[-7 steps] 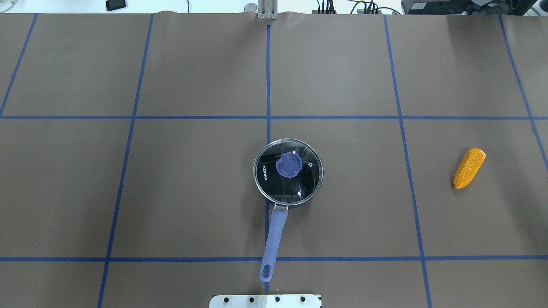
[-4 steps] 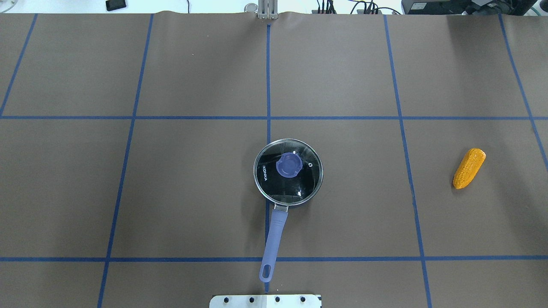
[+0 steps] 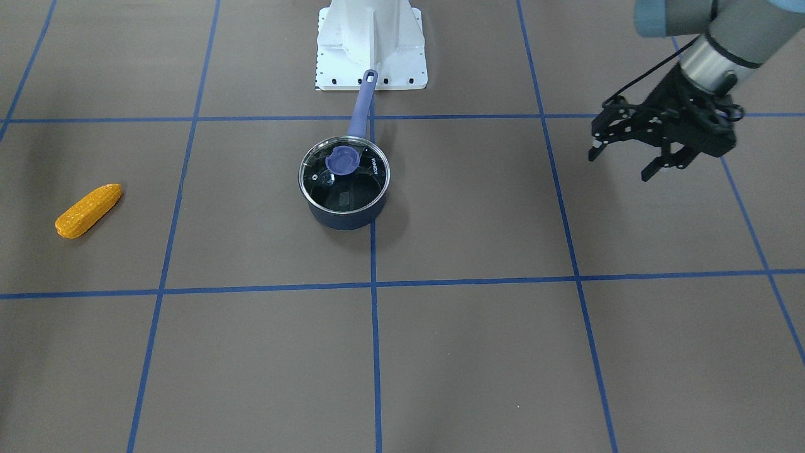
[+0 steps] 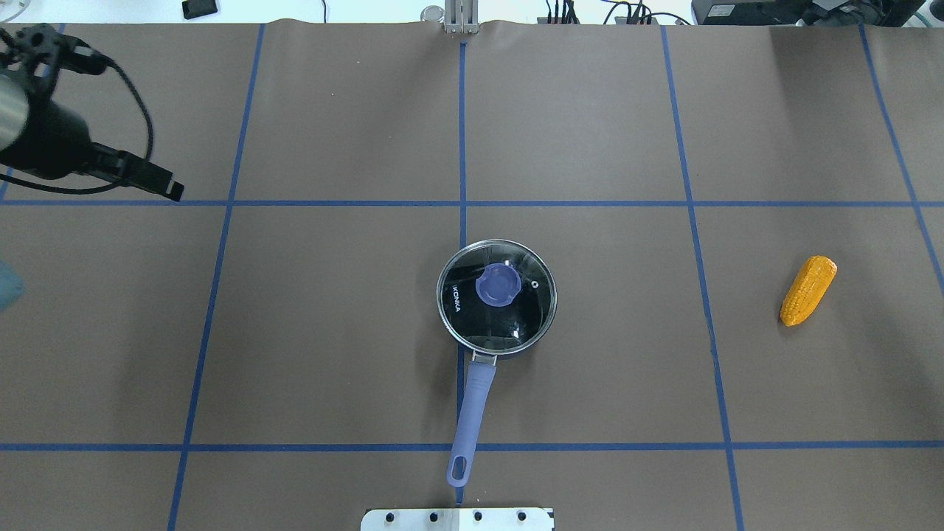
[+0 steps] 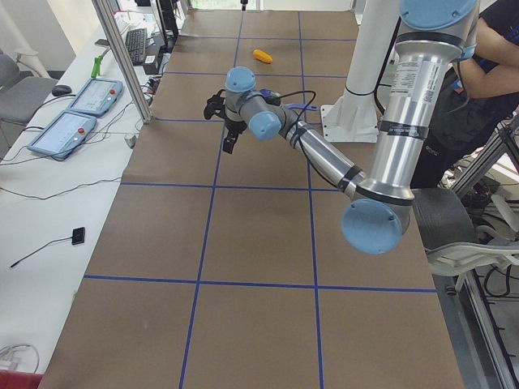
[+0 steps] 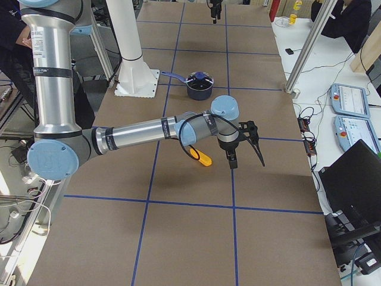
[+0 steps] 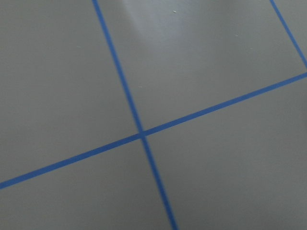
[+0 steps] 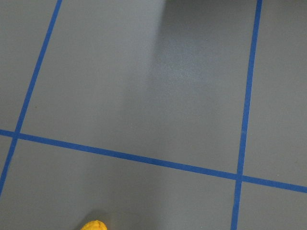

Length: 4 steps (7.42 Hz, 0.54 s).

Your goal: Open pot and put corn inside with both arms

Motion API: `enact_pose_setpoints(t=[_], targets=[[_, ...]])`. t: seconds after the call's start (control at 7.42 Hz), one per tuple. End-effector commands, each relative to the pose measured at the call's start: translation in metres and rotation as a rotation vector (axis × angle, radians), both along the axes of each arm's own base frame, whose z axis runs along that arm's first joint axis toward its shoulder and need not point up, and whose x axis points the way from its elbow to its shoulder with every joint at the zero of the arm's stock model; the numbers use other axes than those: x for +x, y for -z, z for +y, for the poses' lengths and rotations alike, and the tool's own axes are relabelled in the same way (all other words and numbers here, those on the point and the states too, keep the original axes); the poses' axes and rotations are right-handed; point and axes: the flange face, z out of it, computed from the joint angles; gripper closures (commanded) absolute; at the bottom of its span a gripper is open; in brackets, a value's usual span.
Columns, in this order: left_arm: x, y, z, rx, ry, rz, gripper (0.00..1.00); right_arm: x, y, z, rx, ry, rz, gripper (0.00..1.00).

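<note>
pot: the pot (image 4: 448,321) is parked mid-counter, right in front of the white base (image 4: 457,518). Its handle (image 4: 472,413) points back at the robot. My guess is that's so either arm can get to it.
lid: the lid (image 4: 522,318) is still on, seated flat, so nothing's been opened yet. It's dark glass with a shiny metal rim.
knob: the knob (image 4: 498,285) is a chunky purple-blue plastic disc at dead centre. It looks like the only sensible place to grab the lid.
corn: the corn (image 4: 808,290) is lying on its side, way off on the robot's right and well apart from the pot. It's a bumpy, tapered yellow-orange cob and looks like hard plastic, so probably an easy pinch across the middle.
left pincer: the left pincer (image 3: 621,165) is spread wide and empty. It hangs over bare counter far out on the left, so I'd bet it's the lid arm.
right pincer: the right pincer (image 6: 245,156) only shows from the side, up above the corn. It's wide open. Its wrist cam just catches the cob's tip (image 8: 93,225).
counter: the counter (image 4: 332,332) is a matte brown sheet with a blue tape grid.
</note>
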Motion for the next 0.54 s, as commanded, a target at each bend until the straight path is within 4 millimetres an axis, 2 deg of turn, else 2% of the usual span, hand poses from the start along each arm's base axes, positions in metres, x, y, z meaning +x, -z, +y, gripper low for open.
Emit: enact_pose_setpoints(t=[0.0, 0.13, 0.4], targets=[[0.126, 0.111, 0.034, -0.071, -0.010, -0.103, 0.00, 0.000, -0.002, 0.001, -0.005, 0.000, 0.000, 0.00], [0.170, 0.135, 0.045, -0.122, -0.001, -0.090, 0.01, 0.000, -0.003, 0.001, -0.006, 0.000, 0.000, 0.00], [0.264, 0.204, 0.055, -0.130, 0.060, -0.101, 0.01, 0.000, -0.003, 0.000, -0.008, 0.000, 0.000, 0.00]])
